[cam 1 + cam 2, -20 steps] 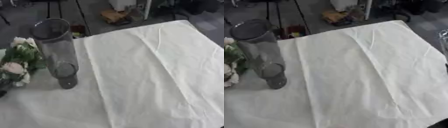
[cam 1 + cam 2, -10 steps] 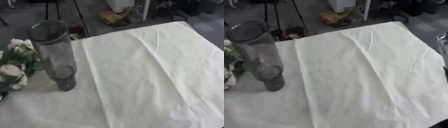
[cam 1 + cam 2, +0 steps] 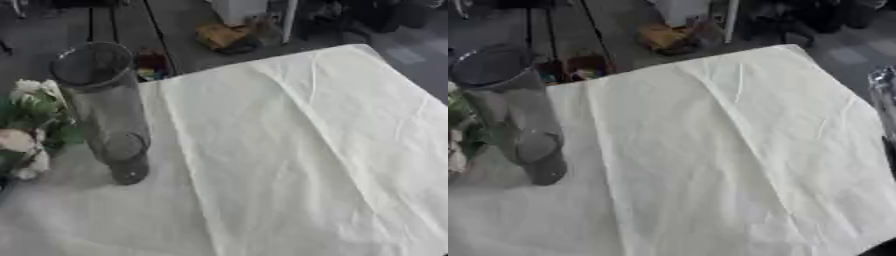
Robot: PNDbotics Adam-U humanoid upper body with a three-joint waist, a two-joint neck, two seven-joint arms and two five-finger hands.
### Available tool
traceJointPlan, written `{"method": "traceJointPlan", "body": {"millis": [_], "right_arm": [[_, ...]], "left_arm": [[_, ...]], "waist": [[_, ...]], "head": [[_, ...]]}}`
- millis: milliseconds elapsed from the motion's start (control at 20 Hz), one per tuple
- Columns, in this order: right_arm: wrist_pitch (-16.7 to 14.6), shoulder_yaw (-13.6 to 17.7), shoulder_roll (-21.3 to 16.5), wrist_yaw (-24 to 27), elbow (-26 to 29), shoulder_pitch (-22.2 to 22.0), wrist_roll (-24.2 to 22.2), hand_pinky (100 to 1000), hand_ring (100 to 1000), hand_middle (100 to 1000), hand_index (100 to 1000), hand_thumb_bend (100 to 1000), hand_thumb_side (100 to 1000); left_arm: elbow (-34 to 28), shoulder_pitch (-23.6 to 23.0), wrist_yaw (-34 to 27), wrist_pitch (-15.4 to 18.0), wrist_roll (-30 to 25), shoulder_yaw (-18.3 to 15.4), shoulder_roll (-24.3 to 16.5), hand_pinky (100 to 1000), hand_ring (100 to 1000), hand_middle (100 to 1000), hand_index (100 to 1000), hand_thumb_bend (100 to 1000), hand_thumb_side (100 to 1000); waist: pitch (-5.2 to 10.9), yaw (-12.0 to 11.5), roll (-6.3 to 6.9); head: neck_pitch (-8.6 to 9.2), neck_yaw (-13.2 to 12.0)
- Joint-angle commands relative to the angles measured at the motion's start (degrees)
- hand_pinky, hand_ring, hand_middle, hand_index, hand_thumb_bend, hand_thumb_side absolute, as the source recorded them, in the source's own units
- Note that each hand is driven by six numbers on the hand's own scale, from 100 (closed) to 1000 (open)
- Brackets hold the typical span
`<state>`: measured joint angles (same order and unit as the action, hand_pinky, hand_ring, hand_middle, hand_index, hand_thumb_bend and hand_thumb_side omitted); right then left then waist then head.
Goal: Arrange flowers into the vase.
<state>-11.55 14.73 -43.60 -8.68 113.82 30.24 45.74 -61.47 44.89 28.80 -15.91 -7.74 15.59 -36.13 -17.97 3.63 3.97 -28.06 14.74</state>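
Flowers [image 3: 31,131], white with green leaves, lie at the tabletop's [image 3: 289,150] left edge, touching the tall clear vase [image 3: 103,100] standing upright beside them. No hand shows, so fingers cannot be judged.

The table [image 3: 289,150] is covered by a creased cream cloth [image 3: 350,120] — on it a tall clear vase [image 3: 105,105] stands upright, flowers [image 3: 31,130] laid just beside.

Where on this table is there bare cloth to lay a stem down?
The white cloth is bare from the tall glass vase across to its right and near edges. The left edge is crowded: vase and flowers beside it.
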Motion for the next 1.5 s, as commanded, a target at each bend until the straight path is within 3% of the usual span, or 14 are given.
{"method": "traceJointPlan", "body": {"millis": [50, 400, 650, 950, 1150, 1350, 1500], "right_arm": [[-0.1, 0.2, -1.2, 0.4, 0.8, 0.8, -0.3, 761, 888, 863, 910, 100, 1000], [-0.2, 0.0, -0.9, 0.6, 0.8, 1.1, -0.6, 762, 889, 862, 910, 100, 1000], [-0.1, -0.1, -0.8, 0.7, 0.8, 1.0, -0.8, 763, 890, 862, 910, 100, 1000], [-0.1, -0.2, -0.6, 0.8, 0.8, 1.0, -1.2, 765, 891, 862, 910, 100, 1000], [-0.2, -0.3, -0.5, 0.9, 0.8, 0.9, -1.5, 766, 892, 862, 910, 100, 1000], [-0.2, -0.3, -0.4, 1.0, 0.8, 0.9, -1.7, 766, 892, 861, 910, 100, 1000], [-0.3, -0.3, -0.3, 1.1, 0.8, 0.9, -1.7, 766, 891, 861, 909, 100, 1000]], "left_arm": [[0.2, 1.3, -0.8, 0.1, 0.4, -0.5, -0.7, 529, 626, 737, 772, 390, 442], [1.5, 2.0, -1.2, -0.1, 1.4, -0.6, 0.3, 495, 583, 687, 738, 311, 366], [2.0, 2.3, -1.6, -1.5, 3.2, -1.0, 0.6, 388, 473, 593, 704, 192, 346], [2.2, 2.6, -1.5, -2.5, 3.9, -1.0, 0.7, 325, 387, 513, 648, 149, 330], [2.4, 2.7, -1.6, -2.9, 4.7, -1.3, 0.8, 219, 300, 444, 555, 100, 321], [2.4, 2.9, -2.1, -3.8, 5.7, -1.5, 0.8, 115, 221, 368, 482, 100, 366], [2.9, 3.1, -2.2, -4.4, 5.9, -1.5, 1.0, 100, 174, 311, 423, 100, 381]], "waist": [[0.86, 0.2, -0.13], [0.59, 0.8, 0.02], [0.5, 1.0, 0.08], [0.38, 1.2, 0.13], [0.29, 1.3, 0.09], [0.27, 1.4, 0.11], [0.26, 1.5, 0.13]], "head": [[0.81, 0.1], [1.44, 0.1], [1.67, 0.4], [1.81, 0.4], [1.95, 0.4], [2.17, 0.4], [2.41, 0.4]]}}
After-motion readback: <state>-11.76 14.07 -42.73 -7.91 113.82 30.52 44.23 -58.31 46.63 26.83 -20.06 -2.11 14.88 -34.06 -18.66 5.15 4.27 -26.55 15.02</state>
